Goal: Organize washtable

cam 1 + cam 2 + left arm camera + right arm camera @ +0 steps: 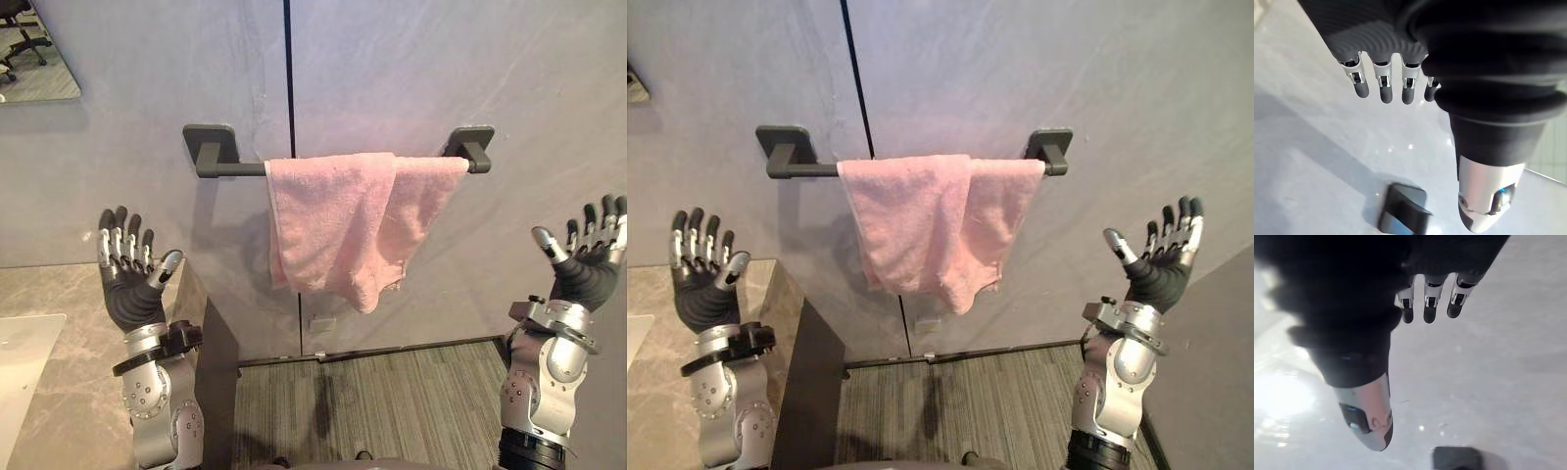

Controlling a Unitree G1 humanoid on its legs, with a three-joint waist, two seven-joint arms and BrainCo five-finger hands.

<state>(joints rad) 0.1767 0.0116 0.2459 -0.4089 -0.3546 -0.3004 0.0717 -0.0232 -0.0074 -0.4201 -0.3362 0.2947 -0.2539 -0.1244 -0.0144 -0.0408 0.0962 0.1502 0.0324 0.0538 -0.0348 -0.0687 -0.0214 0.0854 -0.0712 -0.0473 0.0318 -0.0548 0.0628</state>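
**Q:** What is the finish of the left hand (132,284), lower left of the frame?

**A:** The palm and wrist have a dark ribbed cover. The fingers (119,245) are silver segments with dark tips. The thumb (167,266) has a silver shell and a dark tip.

**Q:** And below the wrist?

**A:** A black clamp ring (181,340), then a silver-grey left forearm (157,411) of rounded housings with small dark screw points.

**Q:** And the right hand (586,259), at the right edge?

**A:** Same build. Its wrist collar (558,318) is silver-grey. The right forearm (539,387) is rounded silver, with a black band at the bottom edge.
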